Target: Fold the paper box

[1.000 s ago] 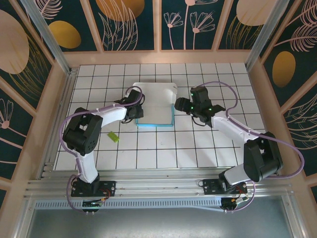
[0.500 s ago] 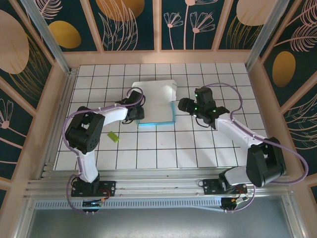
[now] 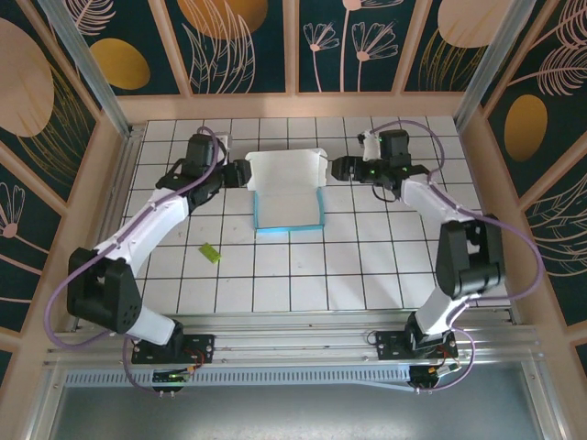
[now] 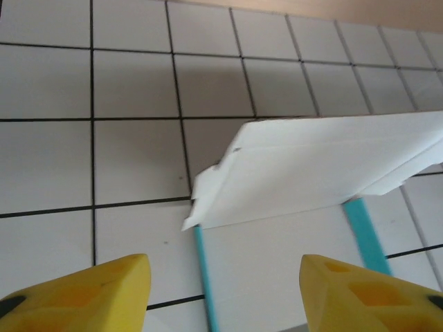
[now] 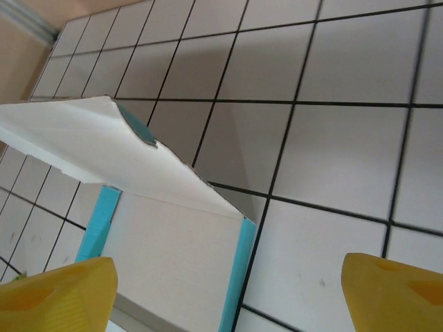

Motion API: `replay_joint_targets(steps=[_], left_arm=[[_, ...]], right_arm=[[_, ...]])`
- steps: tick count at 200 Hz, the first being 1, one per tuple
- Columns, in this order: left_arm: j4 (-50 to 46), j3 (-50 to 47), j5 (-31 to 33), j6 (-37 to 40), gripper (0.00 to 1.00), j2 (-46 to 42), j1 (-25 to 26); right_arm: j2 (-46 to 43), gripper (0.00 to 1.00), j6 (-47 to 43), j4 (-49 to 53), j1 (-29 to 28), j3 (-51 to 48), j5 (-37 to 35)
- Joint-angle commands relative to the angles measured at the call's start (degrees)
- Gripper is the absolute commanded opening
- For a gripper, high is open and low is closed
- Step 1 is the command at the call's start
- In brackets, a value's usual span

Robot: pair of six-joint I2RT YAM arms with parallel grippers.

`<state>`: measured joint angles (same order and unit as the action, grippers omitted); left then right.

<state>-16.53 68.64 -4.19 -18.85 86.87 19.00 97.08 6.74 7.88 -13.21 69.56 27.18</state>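
The paper box [image 3: 287,194] lies mid-table, white inside with turquoise side walls, and its white back flap [image 3: 286,169] stands raised and tilted. My left gripper [image 3: 241,173] is open just off the flap's left edge, apart from it. My right gripper [image 3: 338,168] is open just off the flap's right edge. In the left wrist view the flap [image 4: 318,166] hangs over the white floor, a turquoise wall [image 4: 205,277] runs between the yellow fingertips [image 4: 83,294], and the gripper [image 4: 225,297] holds nothing. The right wrist view has the flap [image 5: 104,155], a turquoise wall [image 5: 239,270] and the empty gripper [image 5: 225,297].
A small yellow-green piece [image 3: 211,252] lies on the tiles to the front left of the box. The white tiled table [image 3: 385,266] is ringed by a low wooden rim [image 3: 477,183], with patterned walls behind it. Both arm bases sit on the near rail.
Both arms swung from the box's near sides toward the back, flanking the raised flap. The left gripper opened and left the box's left wall; the right gripper opened wider.
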Motion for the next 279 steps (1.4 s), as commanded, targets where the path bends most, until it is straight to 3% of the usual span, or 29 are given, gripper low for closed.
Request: replay_joint_targets(steps=[1, 21, 65, 117, 178, 279], left_arm=[[-5.00, 2.77, -4.88, 8.04, 0.59, 4.67, -1.89], [-4.49, 4.08, -4.23, 10.46, 0.59, 7.31, -2.73], [2.94, 3.80, -13.03, 10.06, 0.66, 10.22, -3.91], [8.56, 3.93, -12.73, 9.23, 0.69, 13.96, -4.99], [7.66, 6.85, -17.38, 9.05, 0.46, 17.81, -4.98], [8.71, 5.62, -20.99, 6.57, 0.29, 17.41, -4.88]], right_arm=[[4.78, 0.81, -6.80, 0.13, 0.28, 4.17, 8.12], [7.44, 0.79, -6.92, -0.64, 0.22, 6.06, 8.67], [8.98, 0.77, -6.58, -3.51, -0.47, 6.60, 10.15], [10.18, 0.71, -2.66, -8.63, -2.40, 5.94, 8.29], [11.62, 0.59, 0.73, -8.96, -4.14, 7.28, 3.72], [8.04, 0.47, 6.09, -12.14, -5.98, 2.45, -1.20]])
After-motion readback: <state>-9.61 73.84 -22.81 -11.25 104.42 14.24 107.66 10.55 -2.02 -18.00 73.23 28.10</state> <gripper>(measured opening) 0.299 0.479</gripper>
